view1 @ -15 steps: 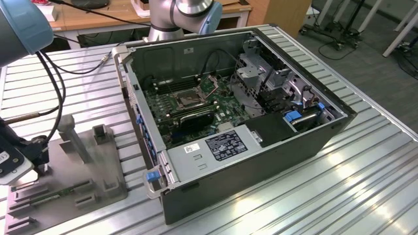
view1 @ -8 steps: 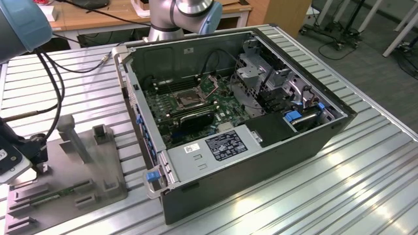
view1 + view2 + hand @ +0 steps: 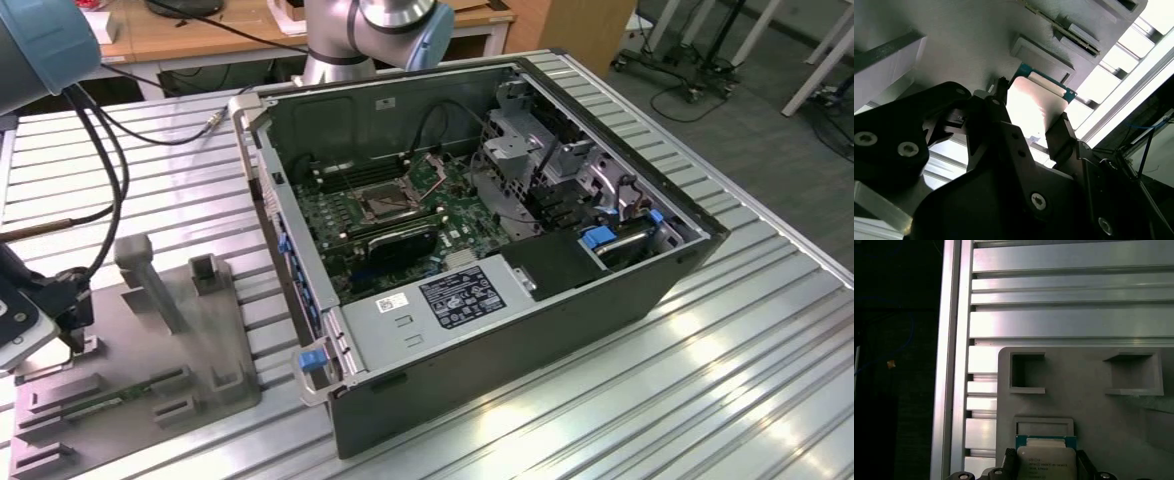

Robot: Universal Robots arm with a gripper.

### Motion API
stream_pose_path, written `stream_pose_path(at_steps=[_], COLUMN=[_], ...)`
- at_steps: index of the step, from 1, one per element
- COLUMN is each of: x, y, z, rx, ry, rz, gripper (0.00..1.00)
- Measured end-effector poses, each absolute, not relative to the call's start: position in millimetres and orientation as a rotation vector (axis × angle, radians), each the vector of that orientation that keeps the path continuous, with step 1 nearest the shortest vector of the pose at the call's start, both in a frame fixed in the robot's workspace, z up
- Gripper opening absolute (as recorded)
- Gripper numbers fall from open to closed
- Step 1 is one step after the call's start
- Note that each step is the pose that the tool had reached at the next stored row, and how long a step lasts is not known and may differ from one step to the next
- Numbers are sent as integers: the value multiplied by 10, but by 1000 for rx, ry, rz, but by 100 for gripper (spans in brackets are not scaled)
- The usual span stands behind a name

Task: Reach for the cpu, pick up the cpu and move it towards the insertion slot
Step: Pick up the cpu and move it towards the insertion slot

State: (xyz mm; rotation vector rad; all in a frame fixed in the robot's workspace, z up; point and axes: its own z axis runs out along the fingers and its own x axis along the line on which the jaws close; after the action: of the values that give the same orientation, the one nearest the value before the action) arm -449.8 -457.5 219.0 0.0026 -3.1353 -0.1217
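Claw: the claw [image 3: 1030,119] is about half open, closed on the cpu [image 3: 1035,106], with its two black fingers [image 3: 1064,132] set against opposite edges of the chip.
Cpu: it is held between the fingertips, pale metal face turned toward the wrist cameras. A thin green border shows at the edge beyond the tips. In the first wrist view the cpu [image 3: 1047,462] shows small print on its face.
Contact below: I cannot tell whether the chip rests on the fixture or hangs just above it.
Recess: a shallow square recess [image 3: 1044,426] with a raised rim lies just beyond the fingertips, and the chip overlaps its near rim.
Fixture: a grey fixture [image 3: 1094,410] sits directly under the claw. Two open rectangular pockets [image 3: 1027,372] lie farther out, past the recess.
Memory stick: a thin green-edged stick [image 3: 1059,24] lies in a groove of the same fixture, near the claw but apart from it.
Table: a ribbed aluminium table [image 3: 1064,320] carries the fixture and runs on beyond it.
Arm: the arm [image 3: 40,45] comes down over the fixture at the exterior view's left.
Computer case: an open case [image 3: 641,270] stands beside the fixture, well apart from the claw.
Insertion slot: the insertion slot [image 3: 380,204] is a dark square in a silver frame on the green board inside the case. It is well apart from the claw, with the case wall between them.
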Motion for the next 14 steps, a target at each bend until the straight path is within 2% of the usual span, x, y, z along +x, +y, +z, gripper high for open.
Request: stream_pose_path(at_steps=[14], x=[-4499], y=[-4575], z=[2193], rx=[2], ry=[-3135], rz=[-121], gripper=[54])
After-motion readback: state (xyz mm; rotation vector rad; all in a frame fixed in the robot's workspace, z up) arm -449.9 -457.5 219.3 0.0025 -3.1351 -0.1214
